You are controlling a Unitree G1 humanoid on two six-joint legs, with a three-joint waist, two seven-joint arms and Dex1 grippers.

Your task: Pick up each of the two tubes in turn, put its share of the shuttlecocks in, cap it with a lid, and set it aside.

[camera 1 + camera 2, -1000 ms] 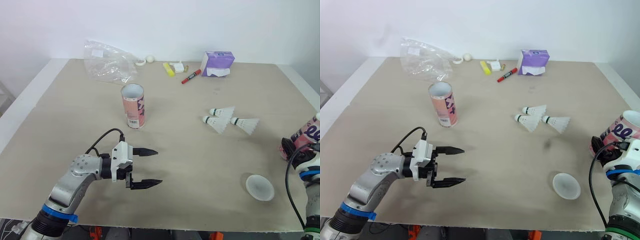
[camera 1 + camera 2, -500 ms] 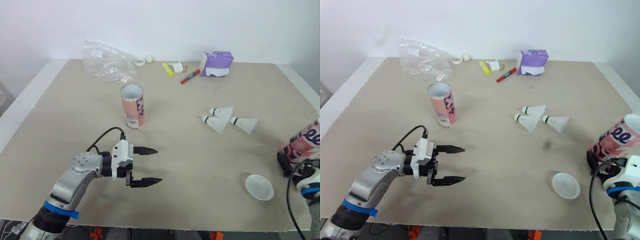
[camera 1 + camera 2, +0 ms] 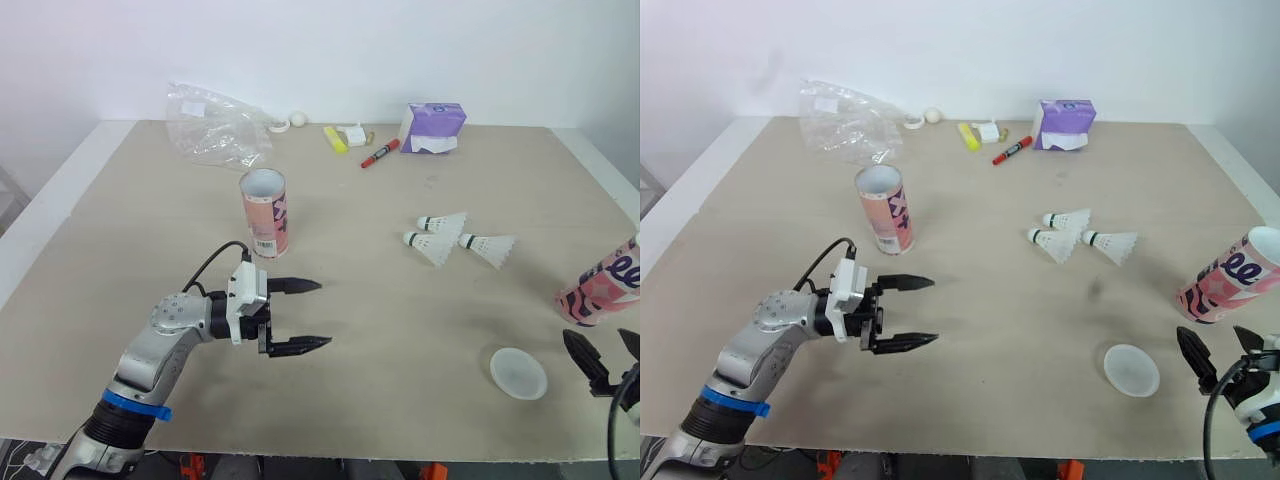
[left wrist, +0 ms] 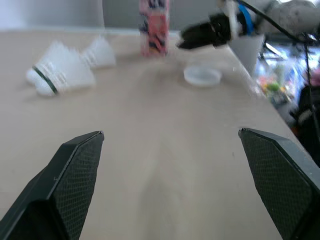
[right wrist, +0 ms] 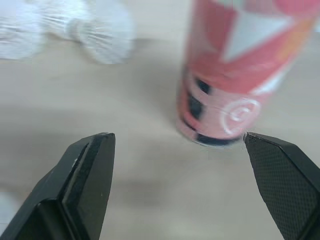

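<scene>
Right wrist view, right hand (image 3: 1213, 342): fingers spread wide and empty, framing the foot of the right tube (image 5: 235, 70) without touching it; lower right of the head frame.
Left hand (image 3: 322, 314): fingers apart, holding nothing, above the surface (image 3: 380, 420) at lower left, aimed toward the middle.
Right tube: stands mouth up at the right edge, already capped and just set aside there; contents hidden.
Left tube (image 3: 265, 212): upright and uncapped, centre left, just above the left hand in the frame.
Lid (image 3: 518, 373): flat on the surface, just left of the right hand and near its tube, meant for capping the left tube.
Shuttlecocks (image 3: 445, 237): loose cluster at centre right, between the tubes.
Count: two tubes, three shuttlecocks, one loose lid in sight.
Far edge: plastic bag (image 3: 215, 125), red marker (image 3: 381, 153), purple box (image 3: 435, 126), well apart from the work.
</scene>
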